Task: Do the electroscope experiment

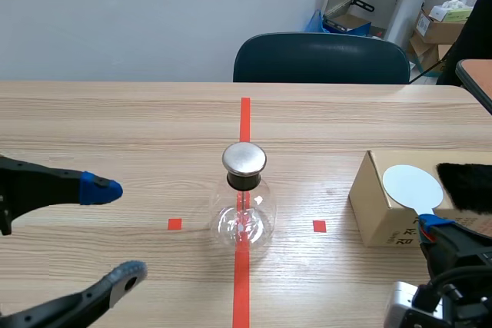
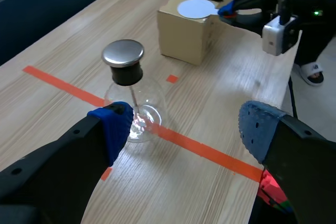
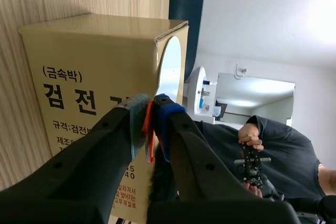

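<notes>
The electroscope (image 1: 244, 199), a clear glass flask with a round metal cap, stands on the red tape line at mid-table. My left gripper (image 1: 115, 232) is open to the left of it; in the left wrist view the flask (image 2: 126, 77) sits just ahead of the open left gripper (image 2: 184, 129). On a cardboard box (image 1: 380, 213) at the right lie a white disc (image 1: 411, 186) and a black fur pad (image 1: 465, 186). My right gripper (image 3: 149, 124) is at the box's near edge, shut on a thin orange handle (image 3: 148, 129) that leads to the disc (image 3: 170, 69).
A dark chair (image 1: 319, 59) stands behind the table's far edge. The table's right edge lies just past the box. In the right wrist view a person (image 3: 262, 145) holding a controller shows beyond the box (image 3: 79, 77). Small red tape squares flank the flask.
</notes>
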